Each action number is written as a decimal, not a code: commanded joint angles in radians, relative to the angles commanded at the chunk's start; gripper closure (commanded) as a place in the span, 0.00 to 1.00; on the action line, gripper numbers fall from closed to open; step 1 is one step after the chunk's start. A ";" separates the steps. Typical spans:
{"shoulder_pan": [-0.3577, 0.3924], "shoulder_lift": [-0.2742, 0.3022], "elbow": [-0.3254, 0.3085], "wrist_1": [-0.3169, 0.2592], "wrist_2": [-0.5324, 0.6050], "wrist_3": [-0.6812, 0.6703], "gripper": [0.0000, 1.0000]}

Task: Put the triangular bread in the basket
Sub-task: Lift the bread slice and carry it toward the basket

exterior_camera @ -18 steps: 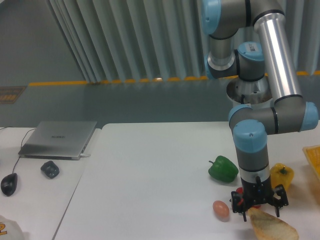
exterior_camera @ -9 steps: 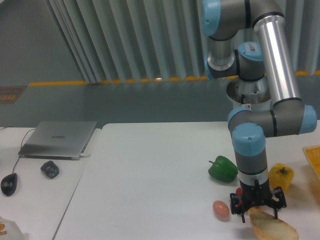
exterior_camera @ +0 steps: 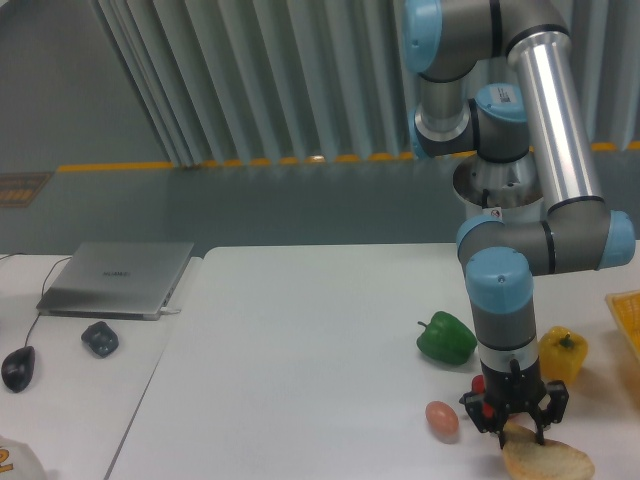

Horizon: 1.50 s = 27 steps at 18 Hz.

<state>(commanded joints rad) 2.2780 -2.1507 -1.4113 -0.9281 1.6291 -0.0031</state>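
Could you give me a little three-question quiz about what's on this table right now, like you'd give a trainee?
1. True or false: the triangular bread already lies in the basket.
2. Which item lies nearest the bread? A) laptop B) pinkish egg C) mouse
3. Fill in: the tool hangs right above the ____.

Key:
1. False. It lies on the table's front edge; the basket shows only at the right edge.
2. B.
3. Bread. Its fingers reach down to the pointed end; I cannot tell whether they grip it.
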 joint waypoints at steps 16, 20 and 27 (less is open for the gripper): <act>0.020 0.025 0.002 -0.002 -0.040 0.000 0.97; 0.021 0.029 0.006 -0.003 -0.052 0.002 0.98; 0.083 0.115 0.022 -0.080 -0.140 0.046 0.97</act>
<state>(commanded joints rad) 2.3608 -2.0357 -1.3898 -1.0077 1.4895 0.0428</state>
